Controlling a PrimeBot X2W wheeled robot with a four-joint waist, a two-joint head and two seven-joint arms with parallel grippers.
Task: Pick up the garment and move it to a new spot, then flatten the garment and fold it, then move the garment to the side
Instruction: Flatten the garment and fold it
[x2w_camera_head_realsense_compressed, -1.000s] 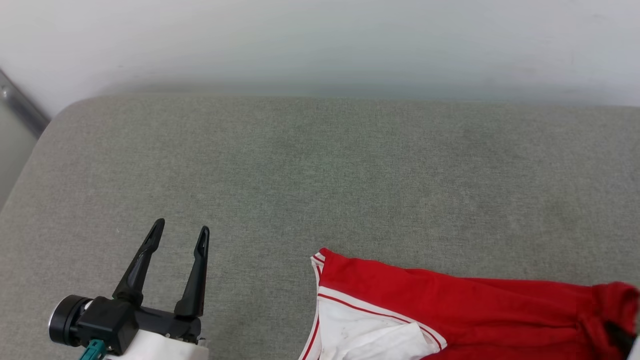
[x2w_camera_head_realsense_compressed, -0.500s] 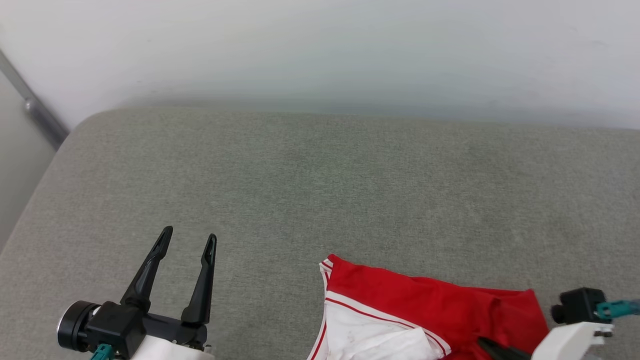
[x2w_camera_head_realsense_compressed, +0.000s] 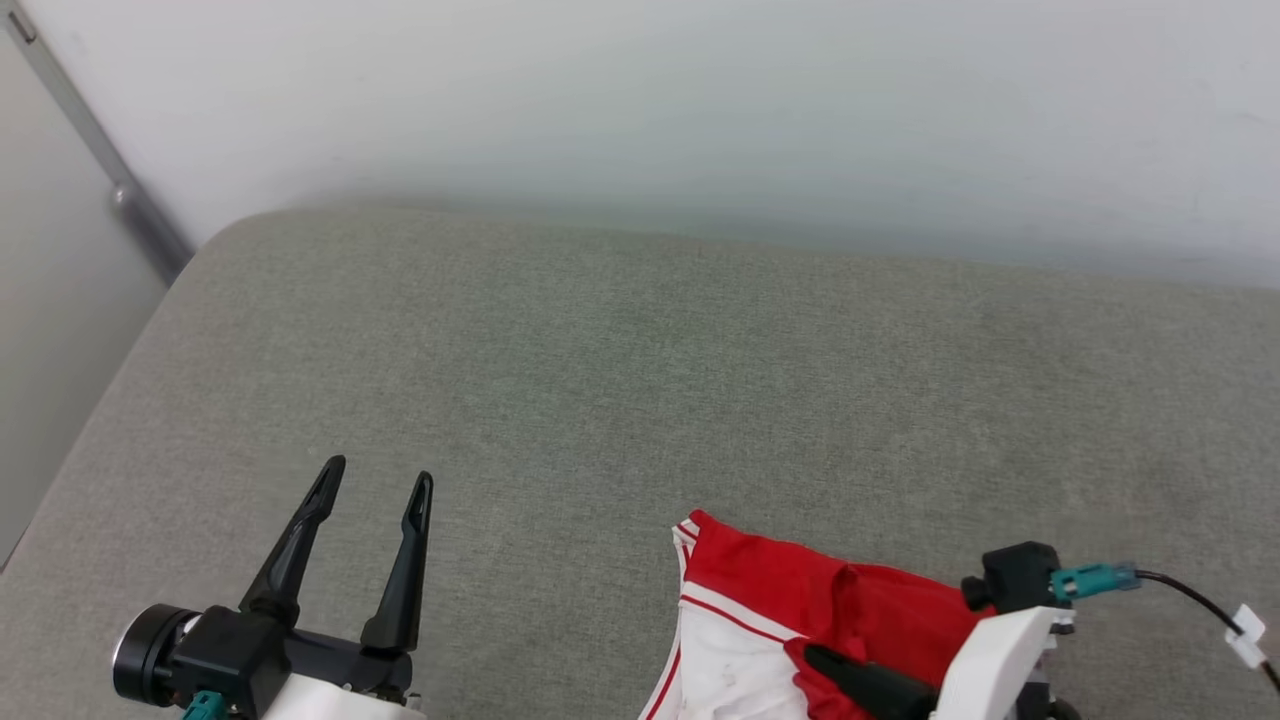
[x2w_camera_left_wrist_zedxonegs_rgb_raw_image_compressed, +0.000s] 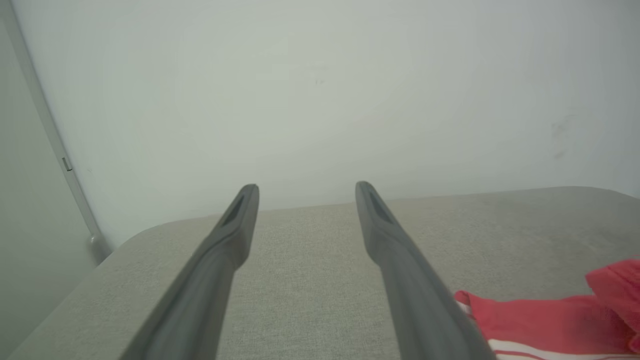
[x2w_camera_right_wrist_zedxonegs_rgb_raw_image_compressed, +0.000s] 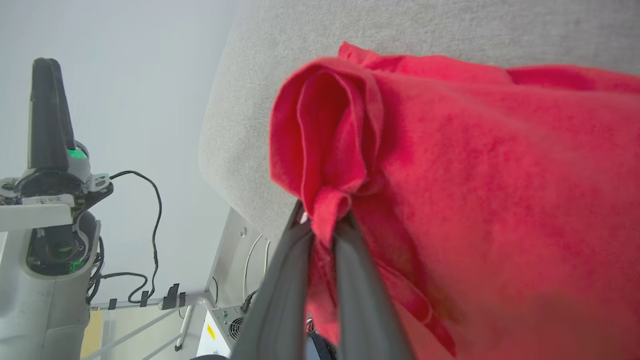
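Note:
The garment (x2w_camera_head_realsense_compressed: 800, 595) is red with a white, red-striped sleeve and lies bunched at the lower right of the grey cushion (x2w_camera_head_realsense_compressed: 620, 380). My right gripper (x2w_camera_head_realsense_compressed: 815, 658) is shut on a fold of its red cloth and points left over the white sleeve. In the right wrist view the pinched fold of the garment (x2w_camera_right_wrist_zedxonegs_rgb_raw_image_compressed: 475, 175) rises out of the right gripper (x2w_camera_right_wrist_zedxonegs_rgb_raw_image_compressed: 325, 220). My left gripper (x2w_camera_head_realsense_compressed: 380, 475) stands open and empty over bare cushion at the lower left, well apart from the cloth. In the left wrist view, the left gripper (x2w_camera_left_wrist_zedxonegs_rgb_raw_image_compressed: 306, 190) has the garment (x2w_camera_left_wrist_zedxonegs_rgb_raw_image_compressed: 540, 320) to its right.
A pale wall (x2w_camera_head_realsense_compressed: 640, 100) runs along the cushion's far edge. A grey metal rail (x2w_camera_head_realsense_compressed: 110, 170) slants down at the far left past the cushion's rounded corner. A teal plug and black cable (x2w_camera_head_realsense_compressed: 1180, 590) trail from the right wrist. The left gripper (x2w_camera_right_wrist_zedxonegs_rgb_raw_image_compressed: 45, 65) also appears in the right wrist view.
My right gripper has come in from the right edge, pulling the red cloth leftward and bunching it over itself. The head camera has shifted. The left gripper stays open.

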